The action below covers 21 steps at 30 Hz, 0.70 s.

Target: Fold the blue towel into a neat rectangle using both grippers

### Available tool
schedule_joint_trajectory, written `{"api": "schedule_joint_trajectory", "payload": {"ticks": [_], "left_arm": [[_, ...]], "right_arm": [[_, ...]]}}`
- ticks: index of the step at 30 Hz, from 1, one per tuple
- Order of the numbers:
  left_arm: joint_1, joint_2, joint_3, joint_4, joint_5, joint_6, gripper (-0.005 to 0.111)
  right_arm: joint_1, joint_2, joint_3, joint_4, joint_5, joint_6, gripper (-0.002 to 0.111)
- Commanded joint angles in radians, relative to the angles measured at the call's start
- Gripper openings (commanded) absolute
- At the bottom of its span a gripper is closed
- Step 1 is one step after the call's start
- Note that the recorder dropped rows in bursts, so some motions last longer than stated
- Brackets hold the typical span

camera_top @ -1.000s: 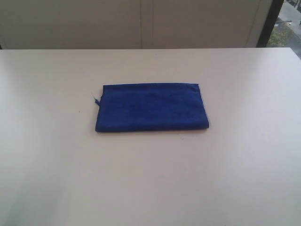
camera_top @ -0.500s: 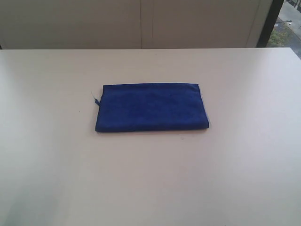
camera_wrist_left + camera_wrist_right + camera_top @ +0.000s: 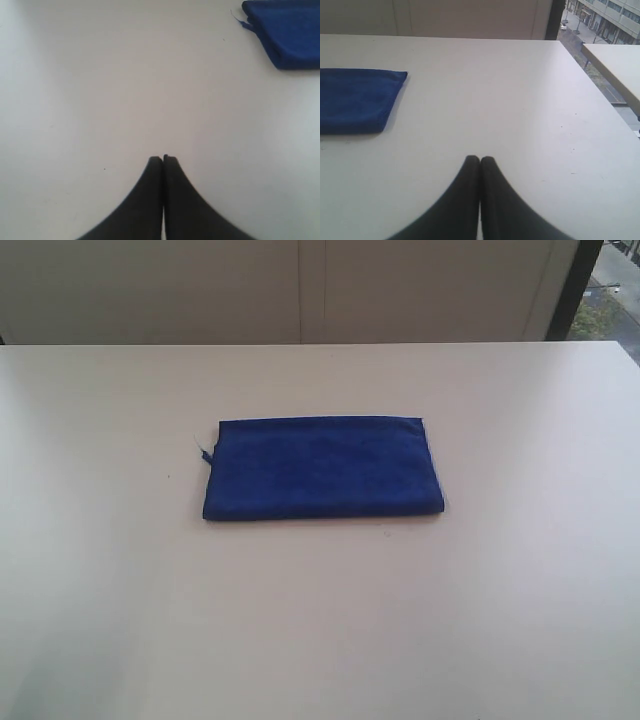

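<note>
Nothing's budged since a second ago: folded blue towel [image 3: 322, 468] sits center frame on the white desk [image 3: 520, 620], left gripper [image 3: 163, 159] and right gripper [image 3: 480, 159] well clear of it, jaws pressed together.

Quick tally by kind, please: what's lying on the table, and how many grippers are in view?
Cloths: 1, the blue towel, lying flat as a rectangle
Grippers: 2, the left gripper and the right gripper, both shut, empty and clear of the towel
Total: 3
</note>
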Motion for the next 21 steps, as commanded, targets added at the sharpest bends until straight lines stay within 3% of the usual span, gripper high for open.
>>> {"api": "schedule_joint_trajectory", "payload": {"ticks": [1,12,17,21], "left_arm": [[0.002,-0.005,0.007,0.002,0.004,0.000,0.000],[0.002,-0.005,0.007,0.002,0.000,0.000,0.000],[0.002,-0.005,0.007,0.002,-0.144,0.000,0.000],[0.002,-0.005,0.007,0.002,-0.162,0.000,0.000]], "right_arm": [[-0.003,-0.005,0.005,-0.012,-0.001,0.000,0.000],[-0.003,-0.005,0.005,-0.012,-0.001,0.000,0.000],[-0.003,-0.005,0.005,-0.012,-0.001,0.000,0.000],[-0.003,-0.005,0.005,-0.012,-0.001,0.000,0.000]]}}
